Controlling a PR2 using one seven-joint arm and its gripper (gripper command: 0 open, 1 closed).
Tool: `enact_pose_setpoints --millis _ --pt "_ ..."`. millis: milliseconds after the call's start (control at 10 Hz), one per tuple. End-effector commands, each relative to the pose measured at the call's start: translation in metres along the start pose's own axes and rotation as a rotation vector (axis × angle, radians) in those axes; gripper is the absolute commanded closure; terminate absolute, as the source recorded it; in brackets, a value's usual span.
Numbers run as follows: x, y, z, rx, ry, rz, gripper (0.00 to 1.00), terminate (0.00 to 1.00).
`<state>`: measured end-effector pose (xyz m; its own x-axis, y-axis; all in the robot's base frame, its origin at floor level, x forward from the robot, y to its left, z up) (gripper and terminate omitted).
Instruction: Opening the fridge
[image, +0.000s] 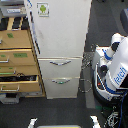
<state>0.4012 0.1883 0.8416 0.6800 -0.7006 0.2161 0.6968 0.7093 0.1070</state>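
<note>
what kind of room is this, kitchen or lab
Probably a lab mock-up of a kitchen rather than a home. A tall white fridge stands beside a tan wooden drawer cabinet on dark flooring, with a white-and-blue robot parked beside it.

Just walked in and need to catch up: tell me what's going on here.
A Fetch robot stands at the exterior view's right of a tall white fridge. The upper door and both lower drawers look closed, and nothing is touching them. The robot's gripper is in view at the bottom edge. A wooden drawer cabinet sits on the fridge's other side, with one drawer pulled open.

tan drawer cabinet (19, 62), perhaps one drawer open
</note>
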Motion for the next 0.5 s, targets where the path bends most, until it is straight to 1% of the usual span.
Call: enact_pose_setpoints --millis 100,300,500 --pt "0.036 0.035 0.008 -0.137 0.005 0.079 0.0 0.0" --pt "0.073 0.065 0.019 -0.096 -0.011 0.126 0.0 0.0" --pt "0.104 0.098 0.029 -0.054 -0.001 0.153 0.0 0.0"
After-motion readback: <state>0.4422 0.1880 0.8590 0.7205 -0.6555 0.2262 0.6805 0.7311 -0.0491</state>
